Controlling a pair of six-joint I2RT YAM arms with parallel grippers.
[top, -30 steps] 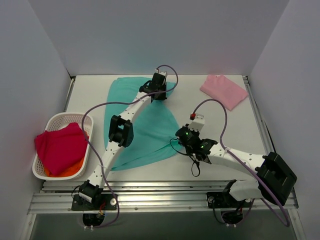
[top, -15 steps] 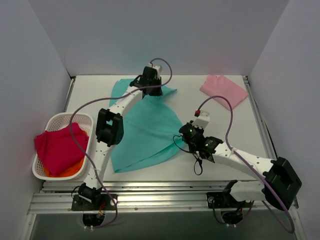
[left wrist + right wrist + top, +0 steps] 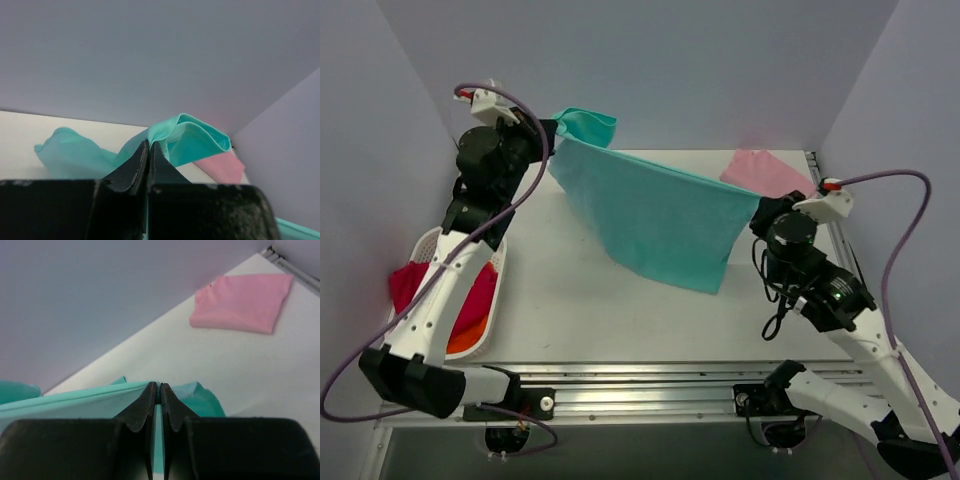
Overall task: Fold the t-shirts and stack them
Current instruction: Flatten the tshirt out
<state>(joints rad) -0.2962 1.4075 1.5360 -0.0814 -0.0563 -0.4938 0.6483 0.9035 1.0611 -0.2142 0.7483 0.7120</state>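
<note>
We see the teal t-shirt (image 3: pixel 660 215) stretched above the table (image 3: pixel 570 310), left fingers (image 3: pixel 132 167) and right fingers (image 3: pixel 142 405) each pinching an upper corner, the pink t-shirt (image 3: pixel 765 172) lying folded behind.

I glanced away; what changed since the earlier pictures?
Both arms swung up and apart, lifting the teal-green thin-fabric t-shirt from the table; it now hangs stretched between the left gripper and right gripper, both shut on its edge. The folded pale pink t-shirt and white plastic lattice basket stayed put.
</note>
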